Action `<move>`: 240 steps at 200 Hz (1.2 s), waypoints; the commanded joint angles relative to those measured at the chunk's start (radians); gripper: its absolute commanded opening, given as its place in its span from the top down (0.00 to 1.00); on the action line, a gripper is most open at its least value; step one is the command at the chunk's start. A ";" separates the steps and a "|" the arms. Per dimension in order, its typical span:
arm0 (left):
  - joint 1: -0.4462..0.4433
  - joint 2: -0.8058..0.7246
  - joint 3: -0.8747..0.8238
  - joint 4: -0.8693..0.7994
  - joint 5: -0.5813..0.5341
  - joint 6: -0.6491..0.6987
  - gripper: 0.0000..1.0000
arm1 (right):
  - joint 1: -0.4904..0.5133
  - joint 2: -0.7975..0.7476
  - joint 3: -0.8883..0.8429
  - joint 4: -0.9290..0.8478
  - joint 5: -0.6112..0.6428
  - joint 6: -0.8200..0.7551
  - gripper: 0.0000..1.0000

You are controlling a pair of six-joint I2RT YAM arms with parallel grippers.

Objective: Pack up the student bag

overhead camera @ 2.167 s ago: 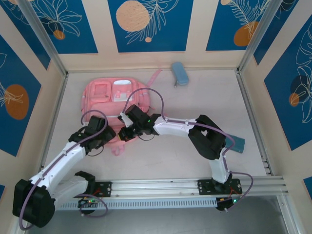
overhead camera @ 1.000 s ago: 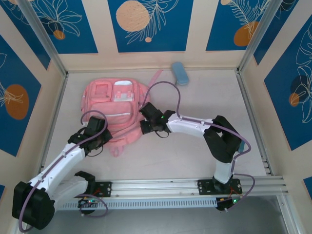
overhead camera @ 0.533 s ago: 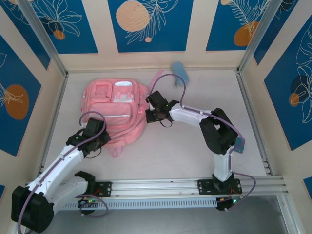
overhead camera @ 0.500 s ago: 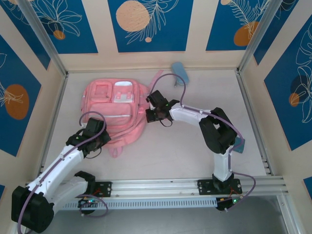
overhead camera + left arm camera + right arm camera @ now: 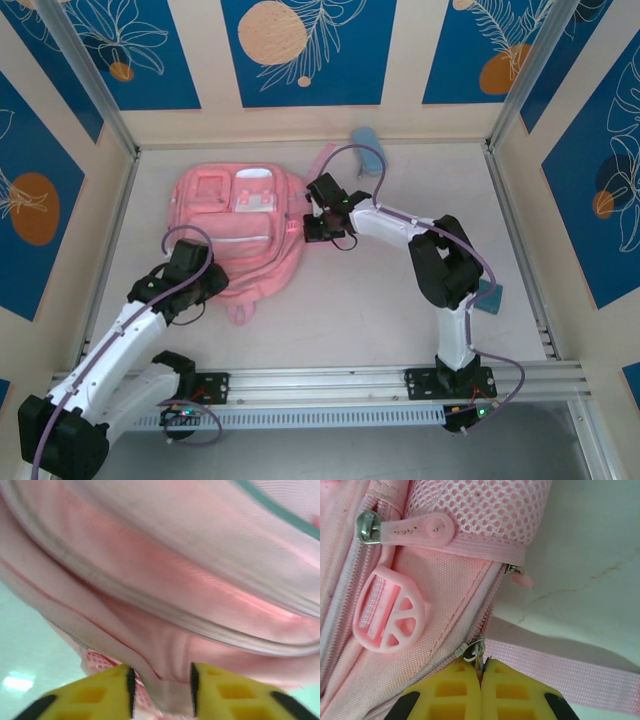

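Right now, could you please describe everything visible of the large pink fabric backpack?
The large pink fabric backpack lies flat, front up, on the pale table, soft and rumpled, with zippered pockets, mesh side pocket and white patches. The right gripper pinches a side zipper pull; a near-edge fold sits between the left gripper's parted fingers.

Probably a robotics lab cell; aluminium posts (image 5: 88, 75), printed blue wall panels (image 5: 350, 60), base rail (image 5: 330, 383).

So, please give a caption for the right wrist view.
Right gripper pinches a metal zipper pull on the pink student bag.
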 commanded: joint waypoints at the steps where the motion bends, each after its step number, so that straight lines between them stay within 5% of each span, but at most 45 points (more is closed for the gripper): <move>1: 0.010 -0.004 0.055 -0.040 0.047 0.068 0.48 | -0.011 -0.103 -0.061 -0.062 -0.065 -0.006 1.00; 50: 0.007 0.029 0.132 -0.032 0.107 0.198 0.35 | -0.012 -0.266 -0.282 -0.070 -0.143 -0.084 1.00; 98: -0.052 0.165 0.225 -0.002 0.145 0.304 0.35 | -0.047 -0.330 -0.356 -0.081 0.007 0.009 0.98; 156: -0.291 0.395 0.425 -0.102 -0.043 0.500 0.34 | -0.089 -0.454 -0.390 -0.012 0.000 0.114 0.28; 210: -0.445 0.612 0.570 -0.193 -0.200 0.623 0.33 | -0.187 -0.639 -0.522 0.053 -0.003 0.177 0.06; 240: -0.469 0.685 0.596 -0.204 -0.172 0.654 0.33 | -0.246 -0.678 -0.570 0.071 -0.053 0.199 0.01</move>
